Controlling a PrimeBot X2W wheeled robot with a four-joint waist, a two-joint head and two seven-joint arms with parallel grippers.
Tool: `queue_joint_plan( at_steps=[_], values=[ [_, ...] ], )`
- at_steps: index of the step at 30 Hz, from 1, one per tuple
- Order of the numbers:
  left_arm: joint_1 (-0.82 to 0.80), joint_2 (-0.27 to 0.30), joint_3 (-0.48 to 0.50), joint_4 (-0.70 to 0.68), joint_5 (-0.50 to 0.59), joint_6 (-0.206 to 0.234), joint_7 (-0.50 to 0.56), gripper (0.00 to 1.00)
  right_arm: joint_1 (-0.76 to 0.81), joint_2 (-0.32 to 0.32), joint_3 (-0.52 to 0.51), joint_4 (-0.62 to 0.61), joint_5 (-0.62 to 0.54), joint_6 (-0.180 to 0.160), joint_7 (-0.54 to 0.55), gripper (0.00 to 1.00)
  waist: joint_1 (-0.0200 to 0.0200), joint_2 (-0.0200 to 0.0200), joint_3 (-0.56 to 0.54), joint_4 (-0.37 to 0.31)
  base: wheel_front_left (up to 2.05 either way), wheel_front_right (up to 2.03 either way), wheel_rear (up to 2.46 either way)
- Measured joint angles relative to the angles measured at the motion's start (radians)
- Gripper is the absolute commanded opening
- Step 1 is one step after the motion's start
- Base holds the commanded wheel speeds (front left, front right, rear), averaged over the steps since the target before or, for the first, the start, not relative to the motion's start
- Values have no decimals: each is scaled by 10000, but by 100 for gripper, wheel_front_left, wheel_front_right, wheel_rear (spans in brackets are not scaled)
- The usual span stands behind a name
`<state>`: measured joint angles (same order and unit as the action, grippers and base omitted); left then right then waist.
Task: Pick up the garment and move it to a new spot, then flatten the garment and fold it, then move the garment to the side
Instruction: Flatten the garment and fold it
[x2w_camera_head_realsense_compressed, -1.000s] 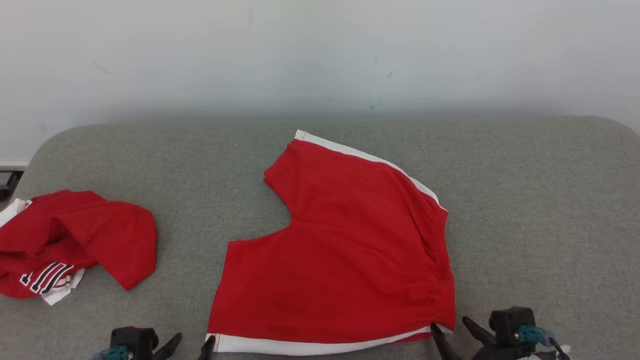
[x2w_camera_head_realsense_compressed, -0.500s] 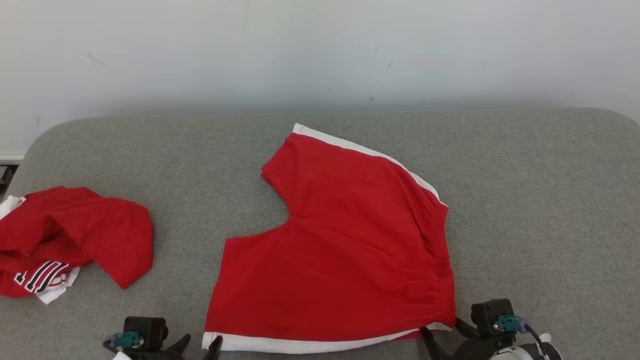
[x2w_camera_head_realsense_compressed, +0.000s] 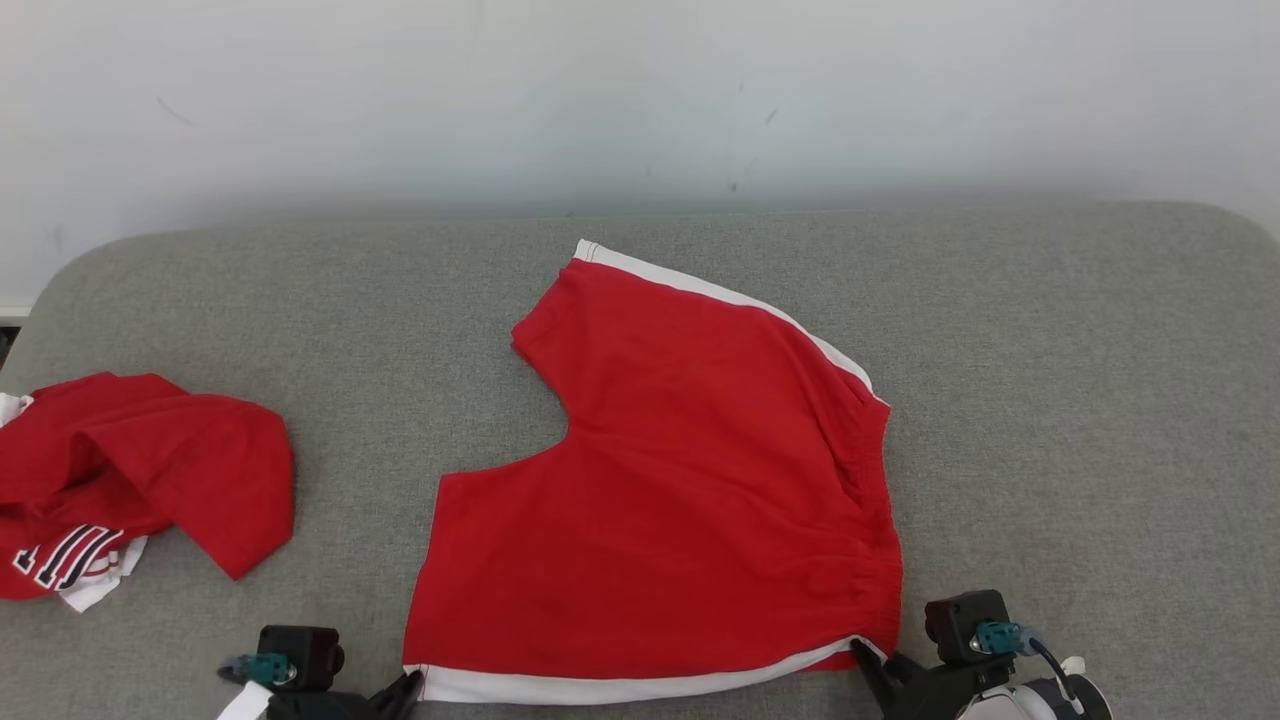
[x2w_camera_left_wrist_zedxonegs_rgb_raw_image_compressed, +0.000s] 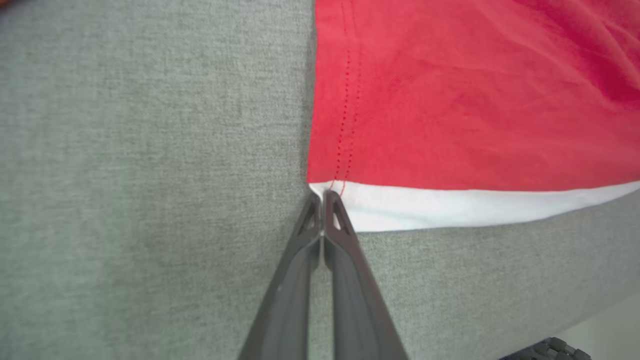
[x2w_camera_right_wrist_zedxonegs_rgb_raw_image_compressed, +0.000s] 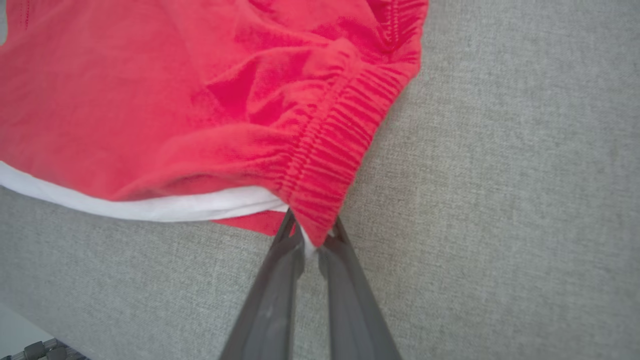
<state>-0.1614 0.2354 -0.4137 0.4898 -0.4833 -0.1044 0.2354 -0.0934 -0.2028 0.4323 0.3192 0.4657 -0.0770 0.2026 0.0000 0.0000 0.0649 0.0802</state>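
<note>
The garment (x2w_camera_head_realsense_compressed: 680, 500) is a pair of red shorts with white side stripes, spread flat on the grey cushion (x2w_camera_head_realsense_compressed: 1080, 400). My left gripper (x2w_camera_head_realsense_compressed: 410, 688) is at the near left leg corner. In the left wrist view the left gripper (x2w_camera_left_wrist_zedxonegs_rgb_raw_image_compressed: 322, 196) is shut, its tips pinching the corner of the white stripe of the garment (x2w_camera_left_wrist_zedxonegs_rgb_raw_image_compressed: 475, 100). My right gripper (x2w_camera_head_realsense_compressed: 866, 662) is at the near right waistband corner. The right wrist view has the right gripper (x2w_camera_right_wrist_zedxonegs_rgb_raw_image_compressed: 310, 236) shut on the gathered waistband end of the garment (x2w_camera_right_wrist_zedxonegs_rgb_raw_image_compressed: 150, 100), a bit of white cloth between its fingers.
A second red garment (x2w_camera_head_realsense_compressed: 130, 470) with white trim and dark lettering lies crumpled at the cushion's left end. A pale wall (x2w_camera_head_realsense_compressed: 640, 100) rises behind the cushion. Bare grey cushion stretches to the right of the shorts and behind them.
Both grippers have gone from open to shut on the near corners of the shorts. The whole head picture has shifted a little, so the camera has moved.
</note>
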Motion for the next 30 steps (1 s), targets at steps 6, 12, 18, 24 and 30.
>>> queue_joint_plan(
  at_steps=[6, 12, 18, 24, 30],
  values=[
    [-93, 29, -38, 157, 2, -27, -265, 0, -10, -2, -25, 88, 6, 159, -69, 0, 0, 0, -68, -5, 0, 0, 0],
    [-47, 263, 75, -280, 105, -15, -750, 0, 77, -105, -180, -295, 205, 276, -226, 0, 0, 0, -232, -23, 0, 0, 0],
    [190, 514, 86, -1018, 263, -2, -970, 0, 479, -244, -414, -978, 527, 414, -278, 0, 0, 0, -365, -35, 0, 0, 0],
    [145, 813, 161, -1812, 199, -27, -1035, 0, 439, -309, -568, -1662, 915, 596, -84, 0, 0, 0, -242, -95, 0, 0, 0],
    [-1261, 1246, 362, -2382, 84, -117, -690, 0, -6, -357, -836, -2322, 1327, 639, 341, 0, 0, 0, 163, -177, 0, 0, 0]
  ],
)
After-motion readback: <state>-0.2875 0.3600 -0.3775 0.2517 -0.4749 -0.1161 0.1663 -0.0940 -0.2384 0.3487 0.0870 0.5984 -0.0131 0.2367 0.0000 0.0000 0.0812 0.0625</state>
